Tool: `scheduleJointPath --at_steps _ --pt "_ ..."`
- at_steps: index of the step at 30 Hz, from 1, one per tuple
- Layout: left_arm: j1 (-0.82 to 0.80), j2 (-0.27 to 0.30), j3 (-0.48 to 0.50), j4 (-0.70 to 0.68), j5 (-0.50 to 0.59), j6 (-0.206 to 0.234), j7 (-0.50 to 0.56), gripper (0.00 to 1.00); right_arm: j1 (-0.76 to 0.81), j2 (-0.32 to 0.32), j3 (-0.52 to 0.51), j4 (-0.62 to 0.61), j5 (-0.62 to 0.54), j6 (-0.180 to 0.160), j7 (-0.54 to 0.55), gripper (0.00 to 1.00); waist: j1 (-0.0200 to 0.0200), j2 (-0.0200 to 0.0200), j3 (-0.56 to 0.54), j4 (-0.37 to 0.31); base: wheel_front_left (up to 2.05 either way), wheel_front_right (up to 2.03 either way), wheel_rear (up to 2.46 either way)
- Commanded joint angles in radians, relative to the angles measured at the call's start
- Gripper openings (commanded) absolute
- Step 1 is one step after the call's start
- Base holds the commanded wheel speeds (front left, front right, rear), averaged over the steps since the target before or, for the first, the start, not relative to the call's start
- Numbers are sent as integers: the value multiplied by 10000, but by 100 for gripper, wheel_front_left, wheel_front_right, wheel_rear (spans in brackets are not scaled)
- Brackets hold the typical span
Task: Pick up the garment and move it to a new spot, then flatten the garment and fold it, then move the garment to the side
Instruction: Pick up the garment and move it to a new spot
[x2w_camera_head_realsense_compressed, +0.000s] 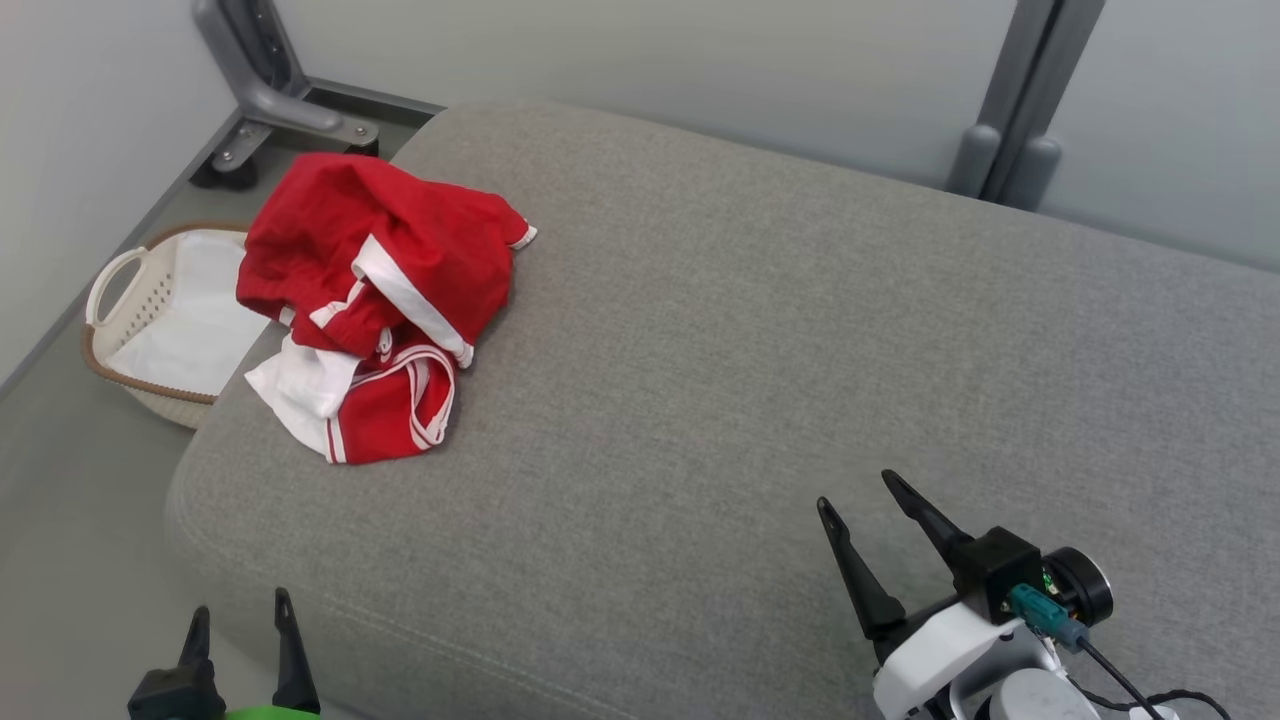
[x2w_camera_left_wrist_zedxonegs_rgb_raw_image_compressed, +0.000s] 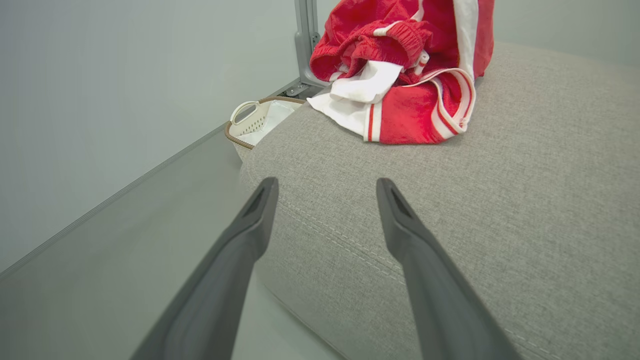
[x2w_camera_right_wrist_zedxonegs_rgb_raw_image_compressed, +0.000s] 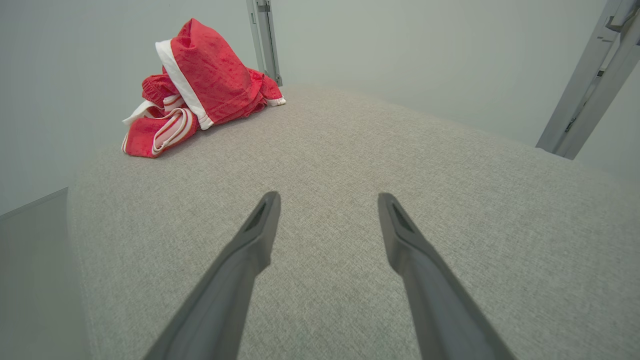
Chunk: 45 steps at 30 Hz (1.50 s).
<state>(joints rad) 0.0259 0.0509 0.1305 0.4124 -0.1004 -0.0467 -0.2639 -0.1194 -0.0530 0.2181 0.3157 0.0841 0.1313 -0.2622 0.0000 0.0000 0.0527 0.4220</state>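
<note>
Just a big grey fabric cushion (x2w_camera_head_realsense_compressed: 750, 350) with rounded corners and a stitched seam. Carries one crumpled red-and-white garment (x2w_camera_head_realsense_compressed: 380, 290), bunched up near the far left corner, white bit reaching the left edge.

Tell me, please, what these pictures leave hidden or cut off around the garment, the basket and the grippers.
- The garment: head view, its own crumpled folds hide its shape; left wrist view, the top edge cuts it.
- The basket: head view, the cushion and garment cover part of it; white contents unclear.
- The left gripper: head view, the bottom edge cuts off its body.
</note>
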Motion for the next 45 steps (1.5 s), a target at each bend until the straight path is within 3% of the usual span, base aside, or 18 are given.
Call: scheduleJointPath --at_steps 1,10,17,28,32,37,38,39,45 --pt "-7 5 79 -22 -86 -9 -10 100 -118 -103 57 1 41 -10 -36 100 0 0 295 158 0 0 0" --pt "-1622 24 289 273 -814 -650 -10 100 -641 -606 228 -329 91 -10 -31 100 0 0 1606 -515 0 0 0" --pt "-4200 743 254 959 -1157 -838 -10 100 -1298 -954 232 -699 -30 -10 -31 100 0 0 2987 -1013 0 0 0" --pt "-7589 2653 -1895 3248 -2966 -851 96 100 -1948 -1093 549 -760 -25 -10 -31 100 0 0 4130 -1666 0 0 0" --pt "-8222 3037 -2498 4416 -3585 -849 482 100 -2051 -1078 626 -679 -6 -10 -22 100 0 0 4279 -1873 0 0 0" --pt "-8532 3127 -2707 5792 -3978 -840 686 100 -2100 -1033 596 -609 9 -11 -20 100 0 0 4276 -2074 0 0 0" --pt "-8586 3148 -2763 5957 -3986 -839 570 31 -2089 -1002 562 -611 13 -11 -20 100 0 0 4241 -2106 0 0 0" --pt "-8614 3187 -2787 6076 -3970 -839 446 0 -2071 -978 550 -611 9 -11 -20 100 0 0 4191 -2126 0 0 0" --pt "-8882 3512 -2710 5675 -3473 -788 -33 0 -1875 -799 425 -634 -12 -11 -22 100 0 0 3650 -2164 0 0 0"
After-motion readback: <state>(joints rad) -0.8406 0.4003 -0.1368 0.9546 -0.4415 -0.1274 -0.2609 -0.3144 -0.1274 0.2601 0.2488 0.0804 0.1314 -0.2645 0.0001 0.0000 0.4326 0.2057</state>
